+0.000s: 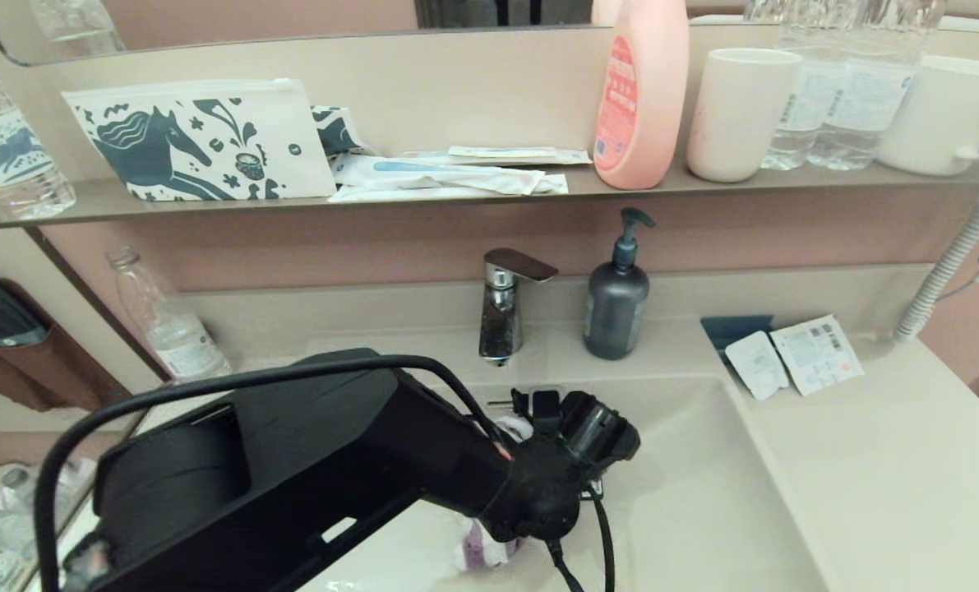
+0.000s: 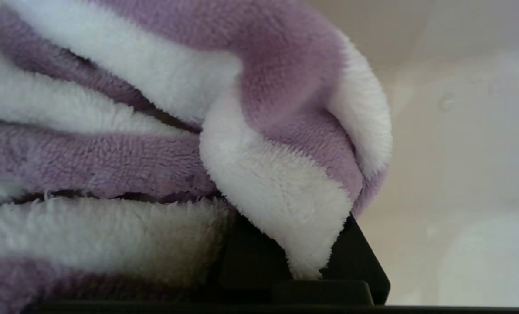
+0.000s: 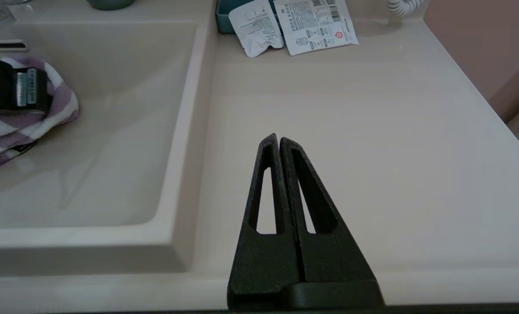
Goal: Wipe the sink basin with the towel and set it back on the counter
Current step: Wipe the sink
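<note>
1. The right gripper (image 3: pixel 279 140) hovers over the near part of the counter (image 3: pixel 372 131), right of the basin, its fingers pressed together on nothing.
2. The left gripper (image 1: pixel 489 534) reaches down into the sink basin (image 1: pixel 703 493), clenched on the towel (image 2: pixel 198 131), which bunches in purple and white folds against the basin floor.
3. Farther back, the faucet (image 1: pixel 501 308) and a dark soap pump (image 1: pixel 616 300) stand behind the basin.
</note>
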Robot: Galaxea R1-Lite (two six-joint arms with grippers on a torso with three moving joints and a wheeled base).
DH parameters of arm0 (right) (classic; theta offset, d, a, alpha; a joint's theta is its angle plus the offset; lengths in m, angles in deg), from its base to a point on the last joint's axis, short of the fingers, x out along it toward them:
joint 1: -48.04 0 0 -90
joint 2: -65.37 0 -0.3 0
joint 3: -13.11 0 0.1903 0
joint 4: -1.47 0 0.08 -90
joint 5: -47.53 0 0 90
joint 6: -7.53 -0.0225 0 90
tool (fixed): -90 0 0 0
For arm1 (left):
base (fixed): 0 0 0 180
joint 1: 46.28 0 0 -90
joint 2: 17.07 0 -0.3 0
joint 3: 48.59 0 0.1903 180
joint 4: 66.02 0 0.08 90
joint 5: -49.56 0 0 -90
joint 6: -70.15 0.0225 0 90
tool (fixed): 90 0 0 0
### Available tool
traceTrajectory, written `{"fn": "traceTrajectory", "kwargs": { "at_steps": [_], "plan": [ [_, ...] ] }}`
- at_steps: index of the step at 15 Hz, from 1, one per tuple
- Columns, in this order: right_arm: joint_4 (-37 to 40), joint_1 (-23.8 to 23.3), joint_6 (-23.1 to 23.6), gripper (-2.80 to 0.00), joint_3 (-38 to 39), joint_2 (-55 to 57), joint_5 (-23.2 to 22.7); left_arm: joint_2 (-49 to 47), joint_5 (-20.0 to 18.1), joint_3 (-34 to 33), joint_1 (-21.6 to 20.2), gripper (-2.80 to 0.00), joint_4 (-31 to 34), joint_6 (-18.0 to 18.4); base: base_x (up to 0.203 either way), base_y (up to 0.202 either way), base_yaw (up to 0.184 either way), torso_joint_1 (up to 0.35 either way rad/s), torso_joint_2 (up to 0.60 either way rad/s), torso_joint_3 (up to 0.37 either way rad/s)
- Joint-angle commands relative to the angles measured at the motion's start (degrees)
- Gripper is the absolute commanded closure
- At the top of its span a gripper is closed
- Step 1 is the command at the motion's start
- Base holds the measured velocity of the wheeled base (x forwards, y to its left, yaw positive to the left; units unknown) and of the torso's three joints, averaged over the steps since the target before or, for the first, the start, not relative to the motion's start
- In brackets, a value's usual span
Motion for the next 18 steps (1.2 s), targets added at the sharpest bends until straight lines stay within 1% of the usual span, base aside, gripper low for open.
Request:
{"fn": "traceTrajectory", "kwargs": {
  "at_steps": [1,3,6,9,10,11,13,15,17,18],
  "plan": [
    [0.04,0.01,0.03,0.0,0.0,0.05,-0.03,-2.79,0.78,2.97,1.24,0.0,0.57,-0.33,0.0,0.0,0.0,0.0,0.0,0.0],
    [-0.01,0.01,0.03,0.0,0.0,0.05,-0.03,-4.03,0.92,7.19,2.14,0.0,2.74,-0.34,0.0,0.0,0.0,0.0,0.0,0.0],
    [0.04,0.01,0.03,0.0,0.0,0.05,-0.03,-6.23,1.26,16.26,3.84,0.0,9.01,-0.98,0.0,0.0,0.0,0.0,0.0,0.0],
    [0.02,0.01,0.03,0.0,0.0,0.05,-0.03,-9.03,1.37,27.58,6.01,0.0,16.88,-1.85,0.0,0.0,0.0,0.0,0.0,0.0],
    [-0.03,0.01,0.03,0.0,0.0,0.05,-0.03,-9.72,1.36,31.01,7.22,0.0,21.06,-2.41,0.0,0.0,0.0,0.0,0.0,0.0],
    [0.04,0.01,0.03,0.0,0.0,0.05,-0.03,-9.59,1.26,32.11,8.88,0.0,24.02,-2.81,0.0,0.0,0.0,0.0,0.0,0.0],
    [0.04,0.01,0.03,0.0,0.0,0.05,-0.03,-8.69,1.29,32.03,10.4,0.0,26.35,-3.55,0.0,0.0,0.0,0.0,0.0,0.0],
    [0.0,0.01,0.03,0.0,0.0,0.05,-0.03,-7.02,1.05,32.03,11.61,0.0,32.07,-5.85,0.0,0.0,0.0,0.0,0.0,0.0],
    [0.04,0.01,0.03,0.0,0.0,0.05,-0.03,-5.76,-0.3,31.9,12.63,0.0,41.21,-8.66,0.0,0.0,0.0,0.0,0.0,0.0],
    [0.02,0.01,0.03,0.0,0.0,0.05,-0.03,-5.13,-2.2,31.69,12.89,0.0,46.5,-9.93,0.0,0.0,0.0,0.0,0.0,0.0]
  ]
}}
